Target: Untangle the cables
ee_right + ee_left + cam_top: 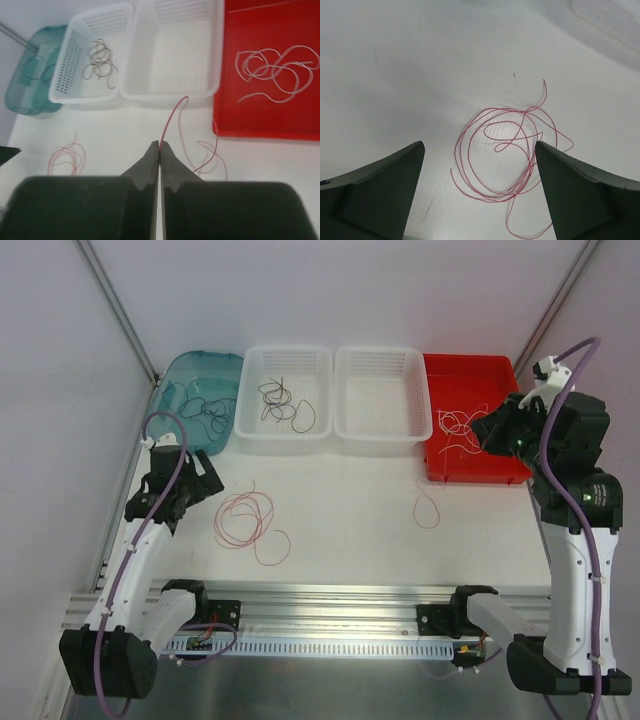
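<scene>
A pink-red cable coil (245, 520) lies loose on the white table. My left gripper (208, 483) hovers just left of it, open. In the left wrist view the coil (502, 148) lies between and beyond the wide-apart fingers of the left gripper (479, 145), touching neither. My right gripper (482, 428) is raised over the red tray's near left part. It (160, 143) is shut on a thin red cable (172, 117), whose rest loops on the table (428, 505).
Along the back stand a teal bin (180, 375) with black cables, a white basket (258, 430) with brown cables (285, 402), a second white basket (345, 430) with nothing showing in it, and a red tray (500, 370) with white cables (460, 425).
</scene>
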